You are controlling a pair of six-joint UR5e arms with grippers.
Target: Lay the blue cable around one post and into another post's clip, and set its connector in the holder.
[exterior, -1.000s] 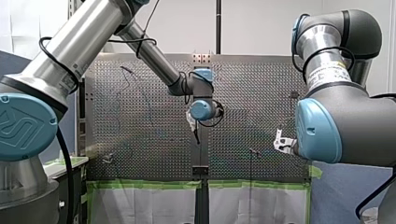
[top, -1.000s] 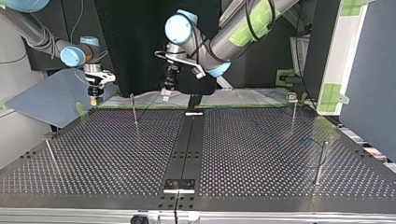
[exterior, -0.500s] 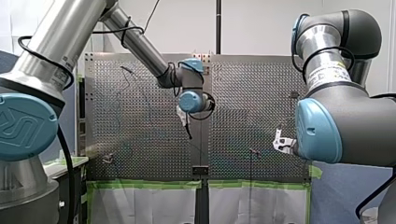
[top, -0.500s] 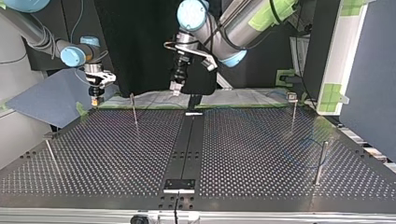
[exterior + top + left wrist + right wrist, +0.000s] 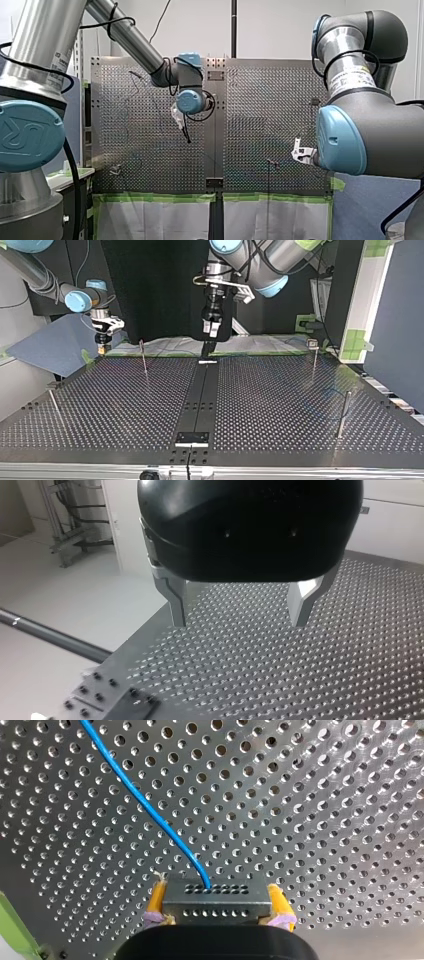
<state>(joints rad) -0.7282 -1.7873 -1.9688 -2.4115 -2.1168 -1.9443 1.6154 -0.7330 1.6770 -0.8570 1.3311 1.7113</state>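
Perforated table (image 5: 280, 405) with upright posts (image 5: 343, 412)

We're looking at a robotics lab. Two industrial arms (image 5: 125, 40) are standing over a perforated, tape-edged table (image 5: 280, 405).

My left end effector (image 5: 212, 331) has swung across toward the top view's right.

Front low, top opposite, high, sharing table (image 5: 270, 110); wrist views close over it.
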